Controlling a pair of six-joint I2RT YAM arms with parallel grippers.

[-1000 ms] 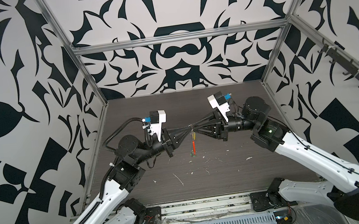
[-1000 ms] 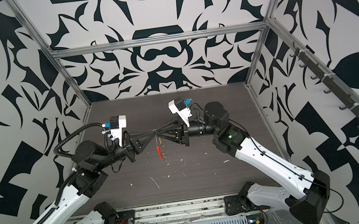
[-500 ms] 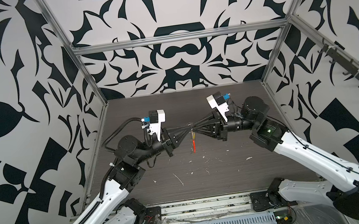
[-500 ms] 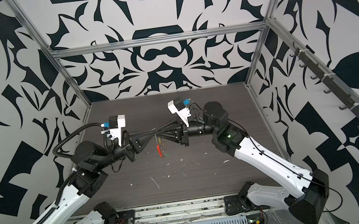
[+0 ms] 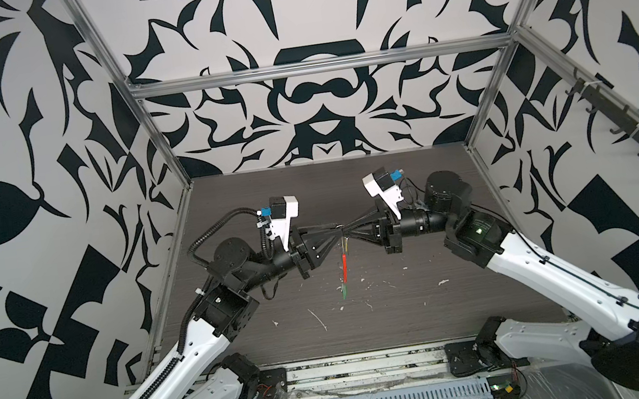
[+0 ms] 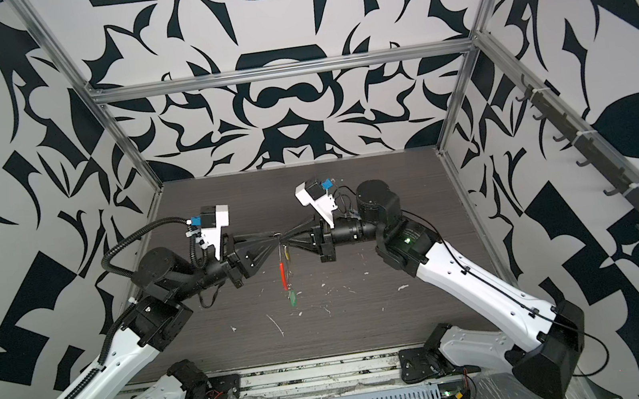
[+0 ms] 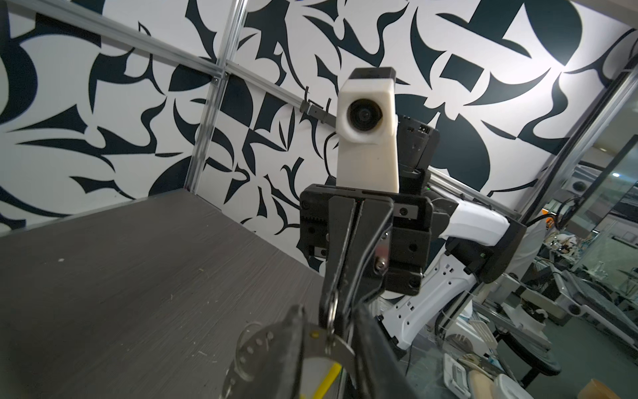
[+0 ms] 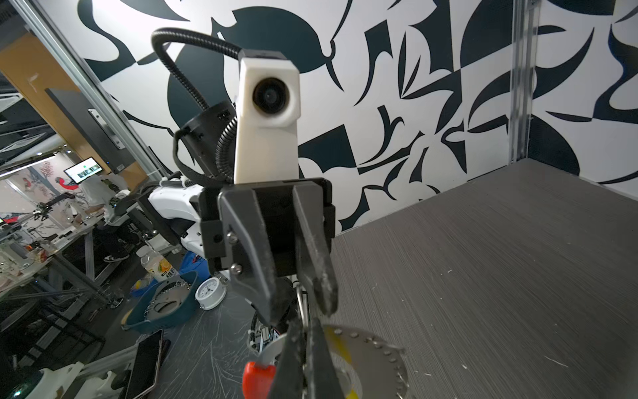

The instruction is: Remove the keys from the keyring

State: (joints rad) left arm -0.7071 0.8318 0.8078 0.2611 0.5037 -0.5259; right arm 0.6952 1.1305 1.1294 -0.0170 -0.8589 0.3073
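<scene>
1. Over the middle of the counter (image 5: 430, 320), in both top views, the left end effector (image 5: 334, 230) and the right end effector (image 5: 347, 229) meet tip to tip, both raised above the surface.
   - The keyring (image 5: 343, 262) hangs straight down from that meeting point. It is seen edge-on, with its red arc facing the camera.
   - The green key (image 6: 291, 297) dangles at the keyring's lowest point.
   - White scraps (image 5: 319, 320) lie scattered toward the counter's front edge.
   - From here the tips are too small to show how either end effector stands.

2. In the left wrist view, the right end effector (image 7: 340, 300) faces the camera.
   - It is clenched, with only a thin slit between its fingers, and it grasps a small metal loop (image 7: 332, 305) at the tips.
   - The left arm's own fingers (image 7: 293, 349) are blurred and stand apart, one on each side of those tips.
   - The keyring's grey, hole-dotted band (image 7: 247, 345) shows just beside one finger.
   - A yellow key (image 7: 328, 376) lies between the fingers.

3. In the right wrist view, the left end effector (image 8: 303, 309) faces the camera and is released.
   - The small metal loop (image 8: 301, 304) sits in the gap between its parted fingers. I cannot tell whether either pad touches it.
   - The right arm's own fingers (image 8: 293, 359) lie close together.
   - The keyring's dotted grey band (image 8: 379, 349) is on one side of them and its red cover (image 8: 259, 378) on the other.
</scene>
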